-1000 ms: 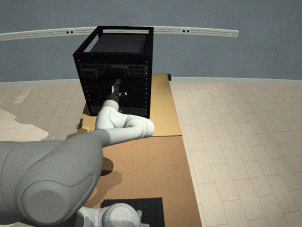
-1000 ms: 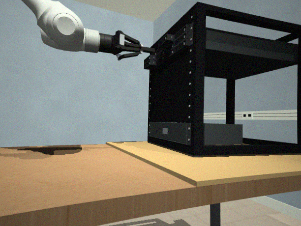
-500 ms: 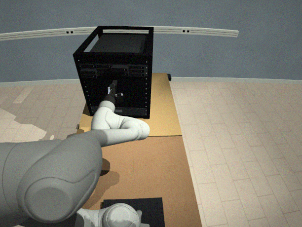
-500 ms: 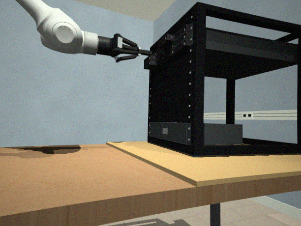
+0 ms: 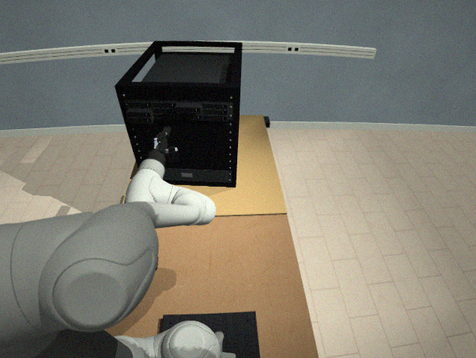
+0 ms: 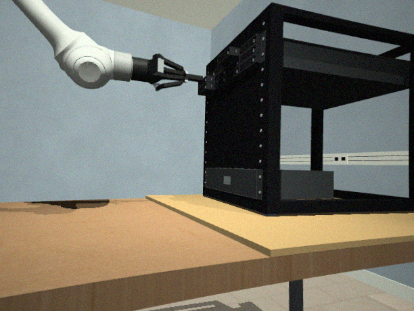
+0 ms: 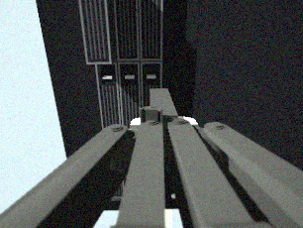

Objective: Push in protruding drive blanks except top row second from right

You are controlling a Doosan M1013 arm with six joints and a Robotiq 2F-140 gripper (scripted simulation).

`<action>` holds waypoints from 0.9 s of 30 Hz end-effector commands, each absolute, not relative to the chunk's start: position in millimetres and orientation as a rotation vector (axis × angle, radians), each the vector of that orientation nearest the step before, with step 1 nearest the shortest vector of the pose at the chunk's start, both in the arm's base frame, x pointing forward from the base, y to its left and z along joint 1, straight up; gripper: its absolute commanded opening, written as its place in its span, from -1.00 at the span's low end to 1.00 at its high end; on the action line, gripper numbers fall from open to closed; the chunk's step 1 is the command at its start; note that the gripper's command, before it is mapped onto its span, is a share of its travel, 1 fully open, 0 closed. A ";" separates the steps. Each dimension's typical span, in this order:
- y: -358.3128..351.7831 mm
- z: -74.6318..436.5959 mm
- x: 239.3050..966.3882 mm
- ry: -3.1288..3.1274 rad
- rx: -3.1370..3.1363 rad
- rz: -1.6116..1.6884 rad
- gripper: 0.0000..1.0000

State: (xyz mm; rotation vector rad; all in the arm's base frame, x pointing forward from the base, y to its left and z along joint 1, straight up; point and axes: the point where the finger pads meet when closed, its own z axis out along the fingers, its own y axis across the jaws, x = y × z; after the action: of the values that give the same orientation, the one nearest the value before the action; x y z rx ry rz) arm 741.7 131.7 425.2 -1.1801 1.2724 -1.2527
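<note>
Pressing on a proud drive blank looks to be the step in hand: in the exterior view the gripper (image 6: 199,78), jaws drawn fully together with nothing between them, reaches level from the upper left of the frame, its tip at the face of the protruding blank (image 6: 207,84), which juts forward at the left edge of the rack (image 6: 274,111) well above centre height. That blank appears to sit at the left end of the lowest row; whether the tip is truly touching it or only just short cannot be told from these views. Another blank (image 6: 233,51) higher up also stands out from the bank, and it may be the one to leave alone, though its column is hard to fix from this angle. The next move, as I judge it, calls for a slow, straight, level push until the blank seats, kept gentle because the rack merely stands on the light board (image 6: 304,233) near the right of the frame and could slide or tip. No brand, label or writing is legible anywhere; the small pale marks on the blanks in the wrist view are too blurred to read.
</note>
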 end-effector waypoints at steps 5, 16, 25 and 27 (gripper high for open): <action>181.2 429.7 746.6 1.273 -1.169 -1.262 -0.80; 230.9 429.1 749.4 1.273 -1.169 -1.262 -0.80; 261.4 428.7 751.2 1.273 -1.169 -1.262 -0.80; 261.4 428.7 751.2 1.273 -1.169 -1.262 -0.80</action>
State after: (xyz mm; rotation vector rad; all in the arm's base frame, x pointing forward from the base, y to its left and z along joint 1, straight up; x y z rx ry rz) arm 749.6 255.6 424.5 -1.1787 1.2719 -1.2551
